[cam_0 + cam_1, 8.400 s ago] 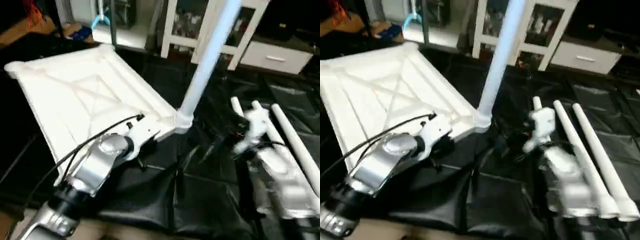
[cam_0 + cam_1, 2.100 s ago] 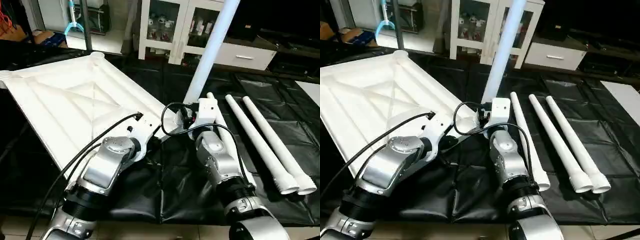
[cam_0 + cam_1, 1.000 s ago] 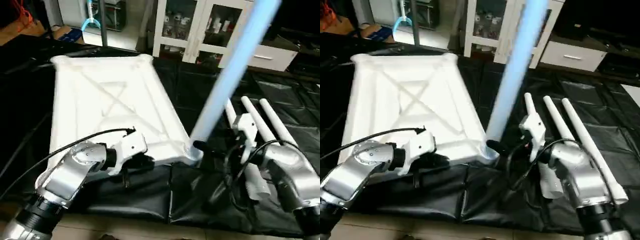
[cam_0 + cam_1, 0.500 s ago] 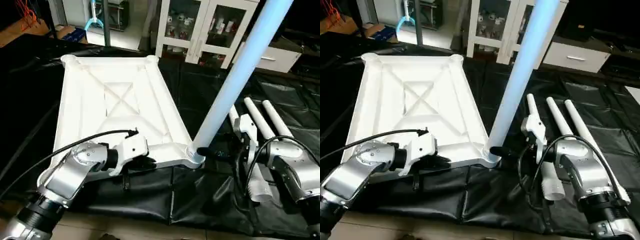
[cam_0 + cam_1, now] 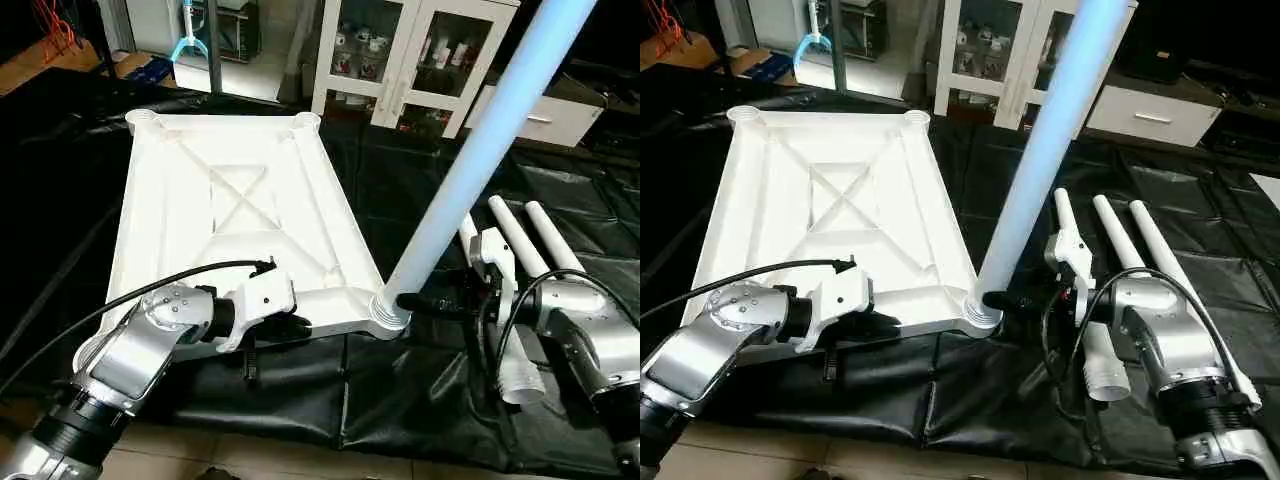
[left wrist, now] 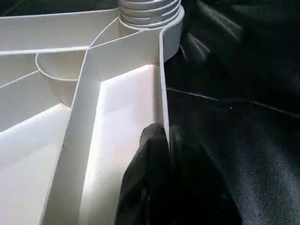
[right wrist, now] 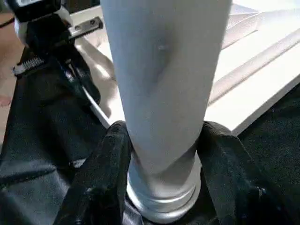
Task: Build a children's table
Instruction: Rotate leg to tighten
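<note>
The left hand (image 6: 166,140) is pinching the rim of the white table panel (image 5: 230,200). The right hand (image 7: 161,154) has its fingers (image 7: 105,159) on both sides of the upright leg (image 5: 470,170), just above the corner socket (image 5: 385,315).

White X-ribbed tabletop (image 5: 240,215), black cover (image 5: 420,390)

Upright leg (image 5: 470,160) cut off by the top edge, cabinet (image 5: 420,55) contents too small — unreadable, right claw (image 7: 161,154) fingertips in view
</note>
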Robot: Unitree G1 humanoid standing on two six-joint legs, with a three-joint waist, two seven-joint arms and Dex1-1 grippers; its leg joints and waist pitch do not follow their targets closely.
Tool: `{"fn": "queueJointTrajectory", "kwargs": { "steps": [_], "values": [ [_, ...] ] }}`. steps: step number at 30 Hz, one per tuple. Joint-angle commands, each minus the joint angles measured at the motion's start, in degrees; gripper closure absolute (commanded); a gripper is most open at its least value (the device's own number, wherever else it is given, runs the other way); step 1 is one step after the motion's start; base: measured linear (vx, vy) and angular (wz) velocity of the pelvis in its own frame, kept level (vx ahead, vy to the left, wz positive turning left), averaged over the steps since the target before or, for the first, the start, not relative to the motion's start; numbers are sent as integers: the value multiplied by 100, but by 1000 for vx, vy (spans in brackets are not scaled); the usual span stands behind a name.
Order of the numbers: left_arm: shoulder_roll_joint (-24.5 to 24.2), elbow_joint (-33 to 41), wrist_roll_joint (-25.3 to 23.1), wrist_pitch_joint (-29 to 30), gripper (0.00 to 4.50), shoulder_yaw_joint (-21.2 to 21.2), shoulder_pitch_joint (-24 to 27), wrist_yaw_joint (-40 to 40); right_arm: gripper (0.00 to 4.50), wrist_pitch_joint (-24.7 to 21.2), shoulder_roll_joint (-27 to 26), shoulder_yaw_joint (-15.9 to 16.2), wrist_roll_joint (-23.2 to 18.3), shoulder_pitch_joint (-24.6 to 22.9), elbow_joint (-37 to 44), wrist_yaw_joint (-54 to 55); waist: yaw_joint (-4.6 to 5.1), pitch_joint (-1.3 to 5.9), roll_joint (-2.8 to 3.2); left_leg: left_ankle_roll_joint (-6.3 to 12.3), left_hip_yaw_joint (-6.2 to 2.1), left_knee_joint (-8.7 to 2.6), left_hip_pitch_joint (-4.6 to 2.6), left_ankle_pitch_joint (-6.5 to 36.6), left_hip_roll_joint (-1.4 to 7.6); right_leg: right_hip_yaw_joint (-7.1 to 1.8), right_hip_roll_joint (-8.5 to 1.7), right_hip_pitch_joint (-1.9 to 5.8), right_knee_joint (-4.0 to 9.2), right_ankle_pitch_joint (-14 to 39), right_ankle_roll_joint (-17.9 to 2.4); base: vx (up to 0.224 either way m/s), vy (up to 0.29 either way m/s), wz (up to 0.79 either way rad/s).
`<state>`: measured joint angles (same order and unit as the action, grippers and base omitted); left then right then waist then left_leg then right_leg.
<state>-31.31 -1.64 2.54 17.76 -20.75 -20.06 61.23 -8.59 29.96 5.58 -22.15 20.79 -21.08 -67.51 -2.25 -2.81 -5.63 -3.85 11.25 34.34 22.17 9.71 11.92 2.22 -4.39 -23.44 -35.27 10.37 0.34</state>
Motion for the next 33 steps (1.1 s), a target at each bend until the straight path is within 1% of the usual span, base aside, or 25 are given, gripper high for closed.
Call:
{"fn": "queueJointTrajectory", "kwargs": {
  "steps": [1,2,3,5,6,8,9,11,12,13,14,15,16,19,20,22,23,24,25,26,28,29,30,32,33],
  "values": [
    [141,123,23,4,450,-121,-7,-16,264,-32,-104,-167,6,-10,-175,411,20,345,36,105,-44,-393,-139,1298,158,-185,-255,198,386,1199,-1131,0,0,0],
    [205,148,-9,167,450,-92,-15,-172,264,10,-240,-233,97,-9,-284,780,38,345,35,39,-58,-400,-134,1405,156,-178,-263,205,396,1392,-1092,0,0,0],
    [266,163,-18,306,450,-58,-26,-293,264,44,-330,-268,186,1,-363,1070,61,325,41,-49,-57,-414,-150,1541,155,-180,-262,170,429,1624,-1045,0,0,0],
    [482,217,-14,764,450,53,-87,-641,264,41,-594,-357,425,45,-575,1939,95,328,33,-143,-78,-426,-128,1624,151,-176,-269,188,433,1823,-974,0,0,0],
    [635,262,-34,1087,450,111,-144,-883,265,8,-793,-418,556,79,-685,2525,134,329,21,-243,-92,-431,-127,1742,144,-168,-265,174,448,2044,-875,0,0,0],
    [810,292,-62,1380,450,169,-210,-1135,265,-86,-1041,-509,618,121,-766,3121,188,321,23,-298,-102,-438,-131,1814,134,-166,-264,154,463,2177,-844,0,0,0],
    [1143,313,-116,1863,450,282,-325,-1584,265,-166,-1478,-610,820,231,-972,4161,238,335,31,-347,-120,-429,-112,1850,129,-163,-275,171,460,2288,-779,0,0,0],
    [1457,276,-176,2190,450,377,-431,-1970,265,-172,-1857,-664,1101,372,-1248,5260,299,343,51,-433,-150,-436,-101,1926,112,-139,-267,160,470,2387,-676,0,0,0],
    [1584,257,-208,2296,450,398,-476,-2120,265,-156,-2033,-699,1261,435,-1372,5811,375,355,43,-495,-170,-440,-69,1958,83,-119,-251,166,481,2410,-557,0,0,0],
    [1879,209,-253,2444,450,410,-564,-2403,265,10,-2494,-795,1396,616,-1661,6795,391,361,35,-476,-173,-433,-75,1987,82,-120,-258,147,498,2302,-528,0,0,0],
    [1879,209,-253,2444,450,410,-564,-2403,265,10,-2494,-795,1396,616,-1661,6795,401,357,53,-472,-179,-430,-84,2034,78,-116,-254,128,496,2274,-539,0,0,0],
    [1967,199,-289,2476,450,371,-589,-2475,265,103,-2699,-772,1439,700,-1770,7079,407,349,57,-457,-182,-434,-89,2112,70,-109,-242,124,515,2295,-530,0,0,0],
    [2019,196,-320,2495,450,337,-605,-2522,265,184,-2848,-744,1468,761,-1840,7272,428,348,21,-425,-185,-428,-103,2237,69,-102,-240,112,533,2322,-526,0,0,0],
    [2026,268,-293,2574,450,341,-572,-2569,266,435,-3033,-728,1412,880,-1873,7257,447,351,56,-347,-176,-416,-131,2345,70,-116,-229,87,539,2183,-561,0,0,0],
    [1976,308,-277,2583,450,364,-531,-2546,266,481,-3059,-780,1239,925,-1886,6991,452,353,63,-317,-178,-423,-126,2336,78,-119,-221,98,525,2022,-590,0,0,0],
    [1958,362,-283,2675,450,378,-508,-2568,266,532,-3102,-768,1182,949,-1834,6745,465,365,63,-288,-173,-433,-106,2223,83,-123,-212,127,487,1734,-658,0,0,0],
    [1929,391,-284,2708,450,383,-485,-2567,266,585,-3115,-704,1160,938,-1720,6458,463,352,79,-267,-174,-438,-99,2213,83,-125,-211,130,480,1664,-676,0,0,0],
    [1893,419,-286,2745,450,385,-461,-2565,231,648,-3136,-653,1113,894,-1559,6196,463,366,69,-205,-164,-433,-89,2124,87,-127,-212,147,475,1552,-714,0,0,0],
    [1847,419,-283,2676,450,374,-448,-2516,231,657,-3124,-644,1090,857,-1441,6116,455,364,85,-196,-160,-425,-101,2112,91,-132,-215,137,474,1538,-726,0,0,0],
    [1824,419,-283,2640,450,368,-443,-2490,196,661,-3118,-640,1082,839,-1382,6082,448,364,78,-182,-148,-419,-108,2072,88,-138,-211,128,478,1505,-749,0,0,0],
    [1730,427,-280,2640,450,346,-411,-2422,187,665,-3076,-606,1099,791,-1195,6105,424,377,77,-164,-135,-414,-102,1884,90,-149,-212,144,455,1301,-803,0,0,0],
    [1608,410,-289,2388,450,277,-371,-2272,187,618,-3030,-596,1065,754,-1035,6065,415,380,89,-162,-131,-412,-109,1814,92,-152,-210,144,444,1215,-832,0,0,0],
    [1529,397,-296,2191,450,229,-346,-2167,175,583,-3002,-594,1034,731,-939,6023,377,387,84,-119,-128,-414,-90,1638,85,-150,-210,175,425,1057,-858,0,0,0],
    [1347,412,-247,1995,450,192,-251,-1932,161,484,-2832,-535,934,656,-680,5770,327,383,68,-69,-113,-410,-96,1448,89,-151,-195,180,394,856,-874,0,0,0],
    [1149,414,-192,1588,450,145,-161,-1612,154,221,-2606,-397,749,542,-369,5207,281,369,97,-42,-107,-411,-130,1442,96,-151,-187,165,402,849,-865,0,0,0]
  ]
}}
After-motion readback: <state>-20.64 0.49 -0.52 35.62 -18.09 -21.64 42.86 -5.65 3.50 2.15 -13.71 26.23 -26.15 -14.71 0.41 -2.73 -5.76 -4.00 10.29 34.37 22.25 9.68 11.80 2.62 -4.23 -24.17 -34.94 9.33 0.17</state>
